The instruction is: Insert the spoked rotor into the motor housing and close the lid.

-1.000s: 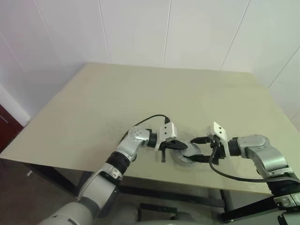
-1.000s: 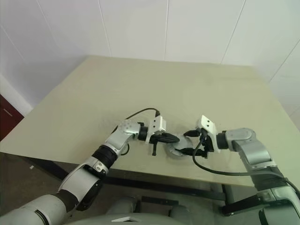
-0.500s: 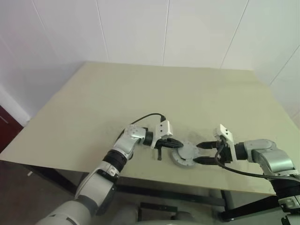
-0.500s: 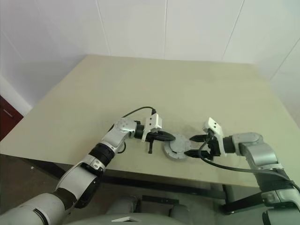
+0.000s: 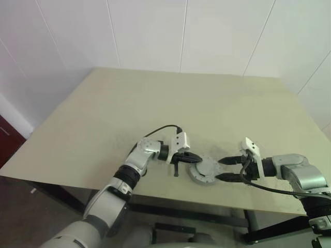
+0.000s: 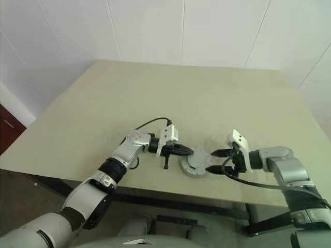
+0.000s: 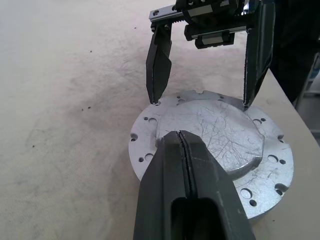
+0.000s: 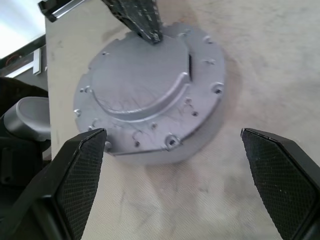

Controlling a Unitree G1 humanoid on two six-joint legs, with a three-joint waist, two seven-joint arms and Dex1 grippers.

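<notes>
Place: looks like a bare test room or lab, perhaps a robotics one; little shows, so this is not certain.
Walls: plain white panels (image 5: 217, 31) with thin seams, beyond the far edge of the table from the pincers.
Table: one wide beige top (image 5: 170, 103), matt and scuffed, with dark specks around the pincers in the left wrist view.
Work piece: a machined metal disc (image 7: 215, 145) with drilled holes, scratched on top, between the left pincer (image 5: 195, 158) and the right pincer (image 5: 223, 169); a workshop sort of part.
Furniture: a dark red cabinet edge (image 5: 8, 138) low, well to the left pincer's outer side.
Floor: dark, under the table's near edge.
</notes>
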